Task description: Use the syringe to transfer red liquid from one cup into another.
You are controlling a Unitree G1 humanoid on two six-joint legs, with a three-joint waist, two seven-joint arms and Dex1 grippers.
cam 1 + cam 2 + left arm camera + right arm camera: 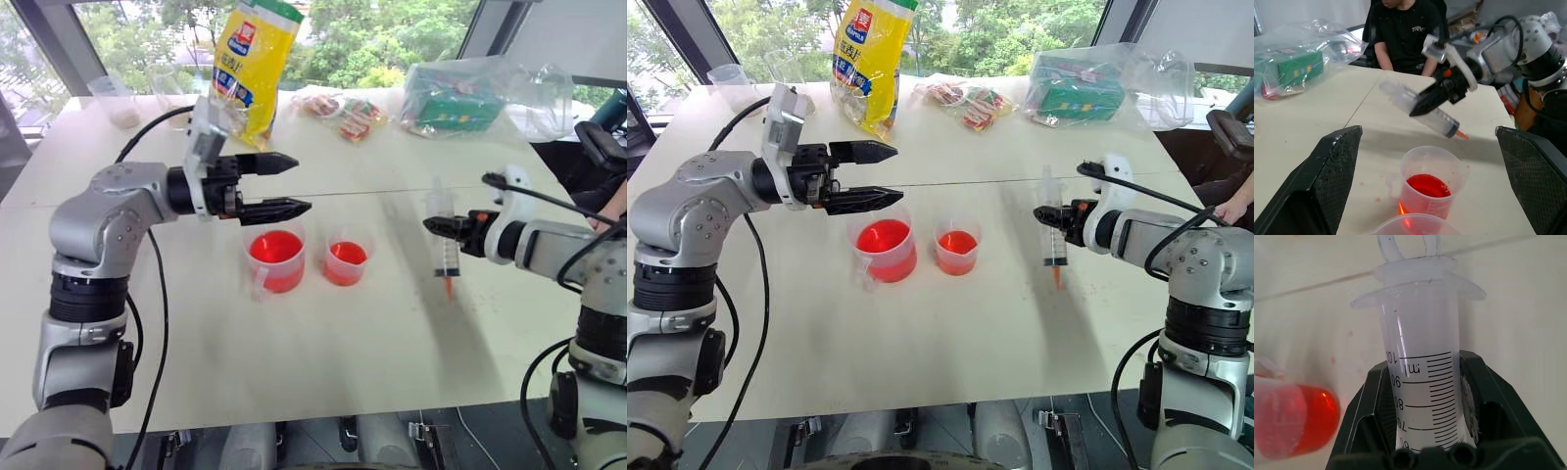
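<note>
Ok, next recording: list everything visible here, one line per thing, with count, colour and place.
Large clear graduated plastic syringe: one, clear with red-orange tip, upright above the table's right side, tip down, held.
Wide clear handled measuring cup: one, red liquid inside, table centre.
Smaller clear handled cup: one, red liquid inside, just right of the wide cup.
Yellow plastic bag: one, far edge, upright.
Clear bag holding a green box: one, far right.
Small colourful packets: a few, far centre.
Clear cups: two, far left corner.
White table: one.
Seated person in black shirt: one, beyond the table.
Left gripper: open, above the wide cup.
Right gripper: shut on the syringe.
</note>
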